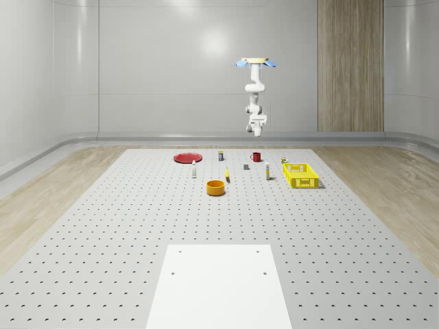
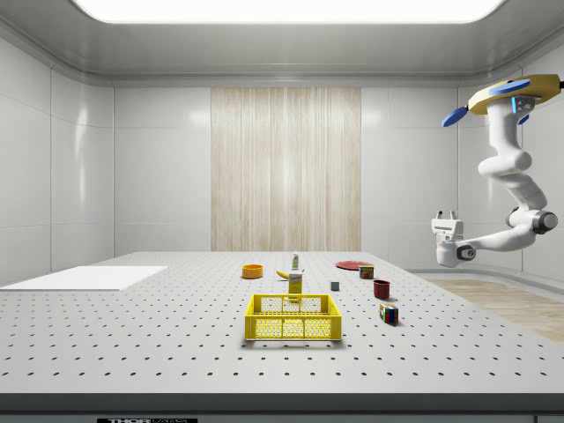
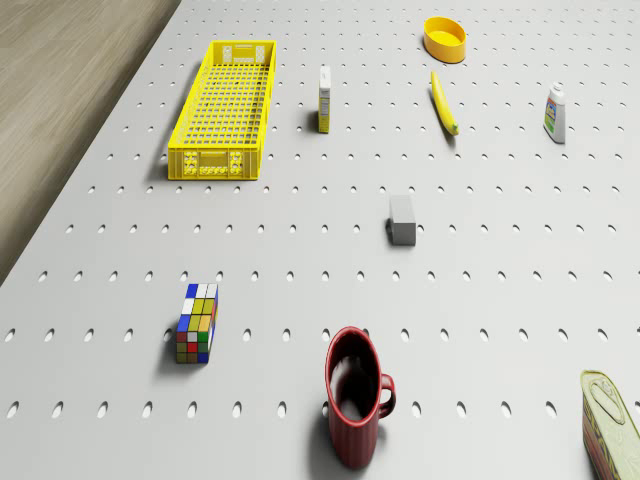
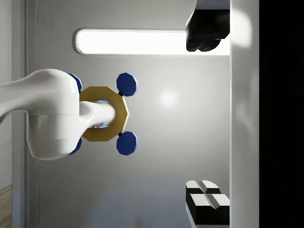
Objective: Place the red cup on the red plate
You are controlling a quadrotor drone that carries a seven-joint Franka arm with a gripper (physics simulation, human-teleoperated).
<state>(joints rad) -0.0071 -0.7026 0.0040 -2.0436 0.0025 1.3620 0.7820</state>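
Perforated grey desk [image 1: 103, 226] fills my screen: nearest is the yellow crate [image 1: 300, 174], farther back the red cup [image 1: 256, 157] stands upright, well apart from the red plate [image 1: 186, 157]. My drone [image 1: 256, 63] hovers high above the cup, claw [image 2: 444, 214] upturned, fingers spread wide, holding nothing.

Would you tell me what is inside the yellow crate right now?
Nothing: the yellow crate shows only its own mesh floor in the drone view, with no part of its inside covered.

Glossy, perhaps ceramic red cup [image 3: 356, 400]
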